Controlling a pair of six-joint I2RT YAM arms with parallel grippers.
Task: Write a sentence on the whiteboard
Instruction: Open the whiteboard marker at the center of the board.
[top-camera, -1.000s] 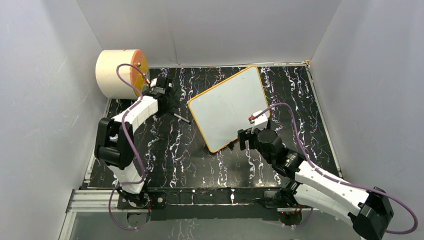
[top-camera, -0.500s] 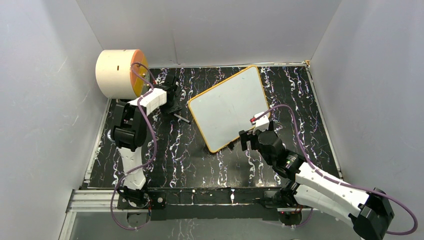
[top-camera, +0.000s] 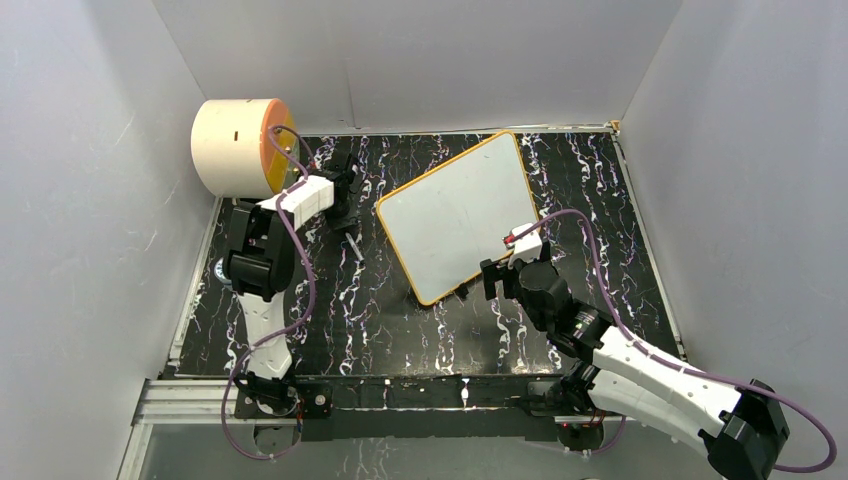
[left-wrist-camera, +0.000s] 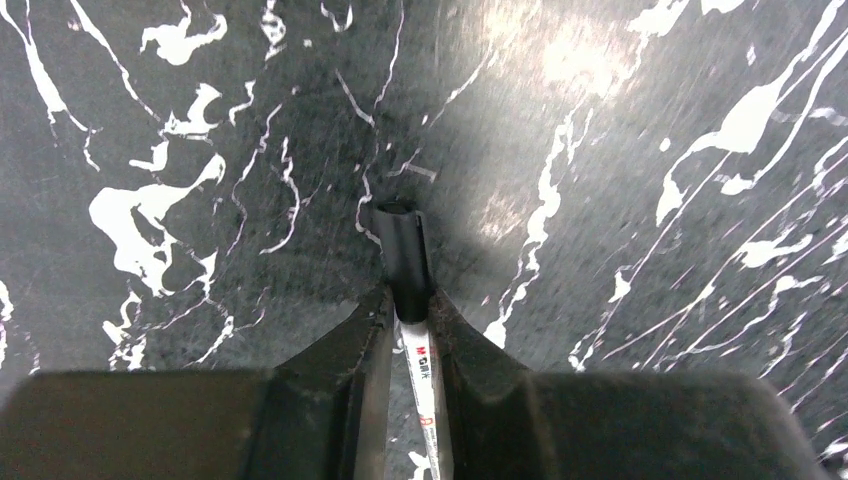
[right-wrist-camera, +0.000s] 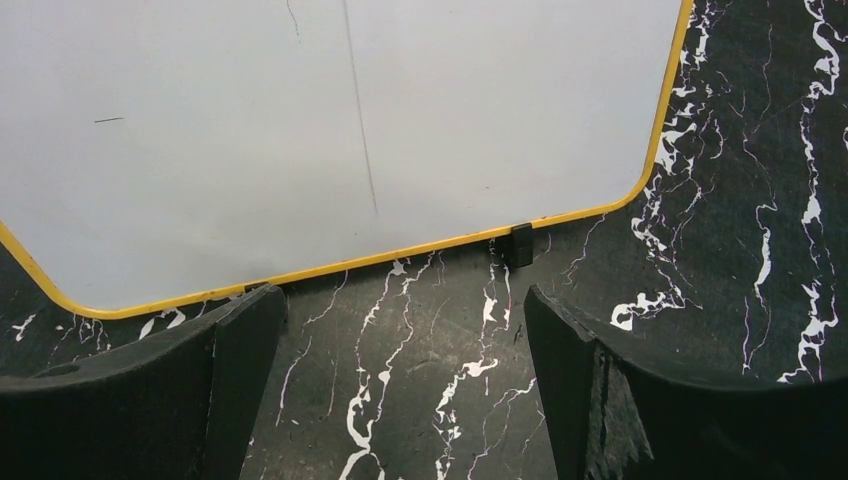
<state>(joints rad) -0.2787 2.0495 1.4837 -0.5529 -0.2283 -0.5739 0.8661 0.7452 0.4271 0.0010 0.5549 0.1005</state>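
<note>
The whiteboard (top-camera: 455, 215), white with a thin orange-yellow frame, lies at an angle on the black marbled table; its near edge with a small black foot (right-wrist-camera: 520, 245) fills the top of the right wrist view. My left gripper (top-camera: 345, 212) stands left of the board, shut on a marker (left-wrist-camera: 405, 255). The marker's black cap pokes out past the fingertips, and its white barrel runs back between the jaws. My right gripper (right-wrist-camera: 403, 300) is open just short of the board's near edge, with only bare table between its fingers.
A cream cylinder with an orange face (top-camera: 235, 145) sits at the far left corner, close behind my left arm. Grey walls enclose the table on three sides. A few faint pen strokes (right-wrist-camera: 360, 120) mark the board.
My left jaws have closed on the marker, which now points toward the near edge instead of lying sideways. The left gripper came down. The right gripper has hardly moved.
</note>
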